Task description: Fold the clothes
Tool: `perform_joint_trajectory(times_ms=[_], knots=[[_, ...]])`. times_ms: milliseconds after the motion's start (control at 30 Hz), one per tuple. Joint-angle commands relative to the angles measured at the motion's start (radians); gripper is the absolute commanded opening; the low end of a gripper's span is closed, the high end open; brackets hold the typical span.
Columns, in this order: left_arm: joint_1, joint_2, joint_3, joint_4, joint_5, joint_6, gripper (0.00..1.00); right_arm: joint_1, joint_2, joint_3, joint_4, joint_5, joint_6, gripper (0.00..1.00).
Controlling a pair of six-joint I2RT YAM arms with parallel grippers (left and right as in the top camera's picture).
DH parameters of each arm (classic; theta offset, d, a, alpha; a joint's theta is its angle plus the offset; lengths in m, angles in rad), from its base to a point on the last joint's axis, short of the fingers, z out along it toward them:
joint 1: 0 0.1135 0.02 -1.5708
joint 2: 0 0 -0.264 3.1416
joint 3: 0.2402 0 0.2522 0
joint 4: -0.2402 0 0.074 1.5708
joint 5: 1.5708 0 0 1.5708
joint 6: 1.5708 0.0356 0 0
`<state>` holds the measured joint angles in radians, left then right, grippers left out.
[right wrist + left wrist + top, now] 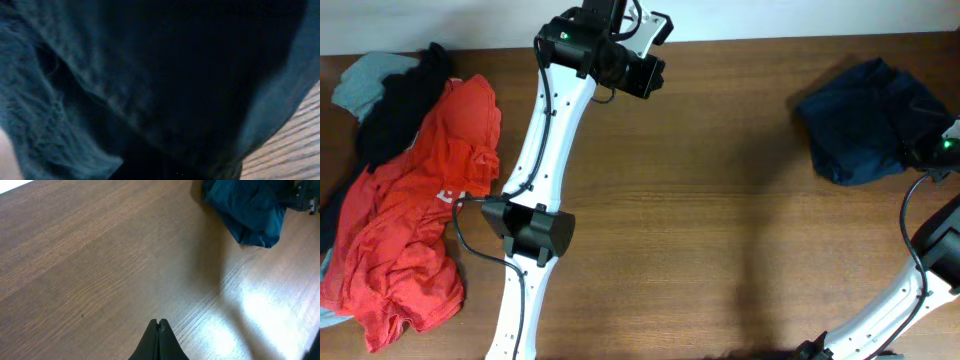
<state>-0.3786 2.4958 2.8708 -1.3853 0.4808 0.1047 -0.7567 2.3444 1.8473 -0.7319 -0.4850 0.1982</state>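
Note:
The clothes [865,120] are a dark navy garment bunched in a heap at the table's far right. In the left wrist view the clothes [247,210] lie at the upper right. Navy fabric [150,75] fills the right wrist view and drapes over the jaws, which are lost in the dark folds. My right gripper [932,150] sits at the heap's right edge, shut on the fabric. My left gripper [159,324] is shut with nothing in it, fingertips pressed together above bare wood. In the overhead view the left gripper [650,75] is at the back centre, well left of the heap.
A red shirt [420,220] sprawls over the left side of the wooden table [720,230], with a black garment [405,105] and a pale blue-grey cloth [365,85] behind it. My left arm's white links [545,150] run from front to back beside the red shirt.

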Motion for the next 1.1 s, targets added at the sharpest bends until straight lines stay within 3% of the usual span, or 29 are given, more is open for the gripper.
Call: perform_joint_trajectory(times_ms=[0, 267, 367, 567, 800, 933, 1067], knots=[[-0.001, -0.005, 0.019, -0.003, -0.018, -0.008, 0.00, 0.006, 0.045, -0.005, -0.012, 0.085, -0.019, 0.04], [-0.001, -0.005, 0.020, 0.002, -0.084, -0.008, 0.00, 0.003, 0.012, 0.039, -0.029, -0.035, 0.001, 0.05], [0.000, -0.005, 0.030, 0.010, -0.098, -0.002, 0.00, 0.004, -0.021, 0.089, -0.055, -0.085, 0.015, 0.23], [0.003, -0.005, 0.087, 0.010, -0.112, -0.002, 0.00, 0.004, -0.082, 0.251, -0.169, -0.110, 0.042, 0.44], [0.003, -0.005, 0.267, -0.088, -0.134, -0.002, 0.00, 0.037, -0.154, 0.452, -0.321, -0.114, 0.015, 0.51], [0.003, -0.077, 0.269, -0.121, -0.222, -0.014, 0.00, 0.097, -0.223, 0.530, -0.389, -0.141, -0.032, 0.52], [0.003, -0.182, 0.269, -0.151, -0.354, -0.104, 0.00, 0.208, -0.311, 0.568, -0.472, -0.074, -0.098, 0.52]])
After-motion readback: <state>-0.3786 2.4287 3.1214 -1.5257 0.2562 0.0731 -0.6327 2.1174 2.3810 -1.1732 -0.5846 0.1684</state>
